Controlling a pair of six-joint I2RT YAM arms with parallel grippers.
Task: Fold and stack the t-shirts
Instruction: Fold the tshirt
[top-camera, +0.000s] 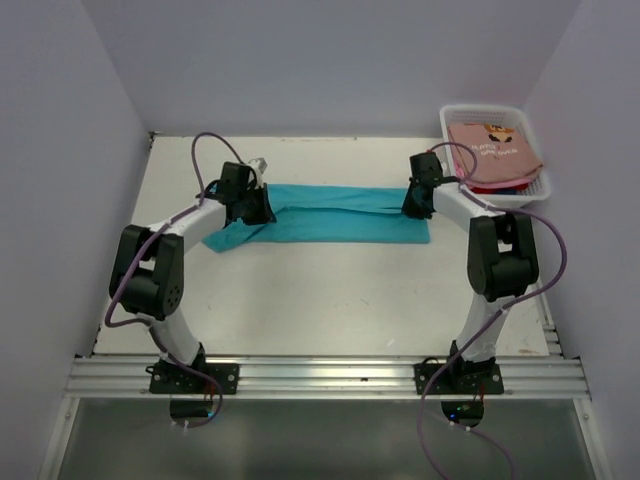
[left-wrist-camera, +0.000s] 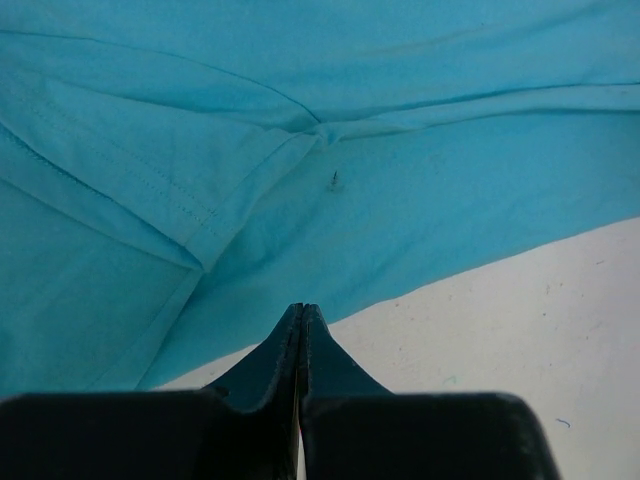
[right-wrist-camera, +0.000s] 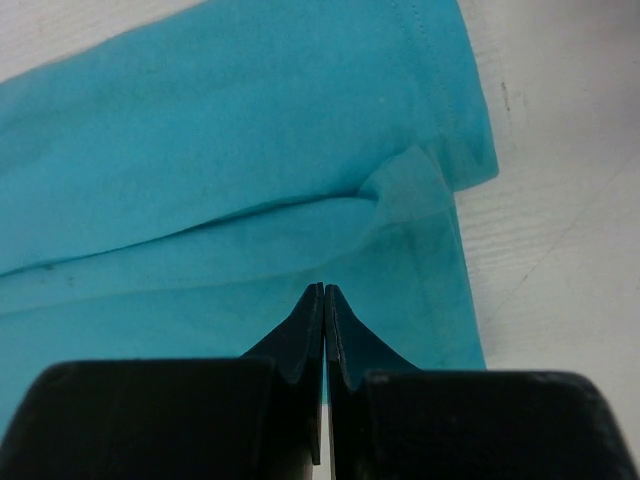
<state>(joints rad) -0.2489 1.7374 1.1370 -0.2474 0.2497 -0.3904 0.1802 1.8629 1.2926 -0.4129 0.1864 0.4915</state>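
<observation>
Fingers of the left gripper (left-wrist-camera: 301, 312) are pressed together, tips over the near edge of the teal shirt (left-wrist-camera: 400, 200); I cannot tell whether any cloth is nipped between them. I see the right gripper (right-wrist-camera: 324, 292) closed tight too, tips over a fold by the shirt's right end. The shirt lies on the table (top-camera: 330, 300) as a long band, with the left gripper at its left end beside a sleeve. Beyond its right end stands a basket (top-camera: 455, 112) with a salmon shirt (top-camera: 495, 148) on top.
</observation>
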